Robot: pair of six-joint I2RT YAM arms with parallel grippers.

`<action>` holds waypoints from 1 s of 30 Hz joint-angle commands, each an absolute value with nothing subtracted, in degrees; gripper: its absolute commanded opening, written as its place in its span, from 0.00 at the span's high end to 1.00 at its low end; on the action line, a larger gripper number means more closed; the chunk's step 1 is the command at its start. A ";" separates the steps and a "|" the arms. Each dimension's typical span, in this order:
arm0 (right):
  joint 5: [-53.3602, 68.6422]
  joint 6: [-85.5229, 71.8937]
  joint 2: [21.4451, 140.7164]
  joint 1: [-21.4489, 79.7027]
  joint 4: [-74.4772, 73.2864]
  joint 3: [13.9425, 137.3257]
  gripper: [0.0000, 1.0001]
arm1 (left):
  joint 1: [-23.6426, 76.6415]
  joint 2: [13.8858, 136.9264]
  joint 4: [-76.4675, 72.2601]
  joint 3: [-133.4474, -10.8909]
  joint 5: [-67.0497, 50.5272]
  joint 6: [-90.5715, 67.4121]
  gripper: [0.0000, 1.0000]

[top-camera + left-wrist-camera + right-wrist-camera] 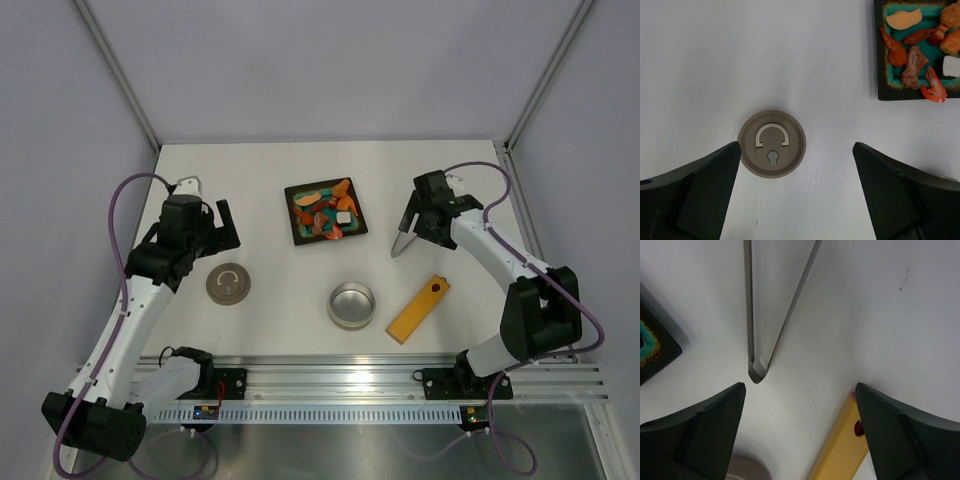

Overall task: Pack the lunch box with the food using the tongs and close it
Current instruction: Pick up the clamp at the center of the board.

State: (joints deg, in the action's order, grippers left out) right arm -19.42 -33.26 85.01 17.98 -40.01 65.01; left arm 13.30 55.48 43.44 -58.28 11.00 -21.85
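Observation:
The lunch box (352, 305), a round silver tin, stands open near the front of the table, and its edge (744, 471) shows in the right wrist view. Its grey-brown lid (228, 285) (772, 143) lies flat to the left. The food (325, 211) (914, 56) sits on a square black plate (297, 231) (880, 75). The tongs (400, 243) (751, 335) lie on the table. My right gripper (418, 216) (799, 387) hovers open above them, the joined end just ahead of its fingers. My left gripper (217, 227) (796, 150) hangs open just behind the lid, holding nothing.
A long yellow-orange flat bar (418, 308) (840, 450) lies diagonally right of the tin, near my right gripper's right finger. The plate's corner (655, 352) shows left of the tongs. Grey walls close in the table at the back and sides.

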 commanded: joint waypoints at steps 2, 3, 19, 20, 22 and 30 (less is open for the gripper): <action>-13.63 -33.22 92.35 14.68 -35.43 71.10 0.00 | 13.18 54.14 42.10 -56.87 9.40 -21.27 0.01; -13.19 -33.14 93.68 14.33 -34.72 71.54 0.01 | 13.18 54.14 42.01 -56.69 9.40 -21.36 0.01; -12.48 -35.33 113.37 11.95 -28.04 77.26 0.01 | 13.18 51.77 43.42 -56.95 12.30 -20.57 0.01; -12.83 -35.33 113.73 11.87 -27.69 77.17 0.01 | 13.18 51.68 43.59 -56.78 12.30 -20.57 0.01; -13.97 -34.37 114.26 11.87 -26.72 77.43 0.05 | 13.18 51.77 43.86 -56.78 11.78 -20.83 0.01; -15.56 -32.61 116.28 11.86 -26.10 79.28 0.13 | 13.18 52.56 44.12 -57.39 9.76 -21.18 0.01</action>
State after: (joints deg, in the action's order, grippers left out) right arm -14.44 -33.23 114.43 12.21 -26.79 77.71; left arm 13.30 52.62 44.51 -56.53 10.70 -21.39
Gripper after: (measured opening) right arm 0.870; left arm 0.988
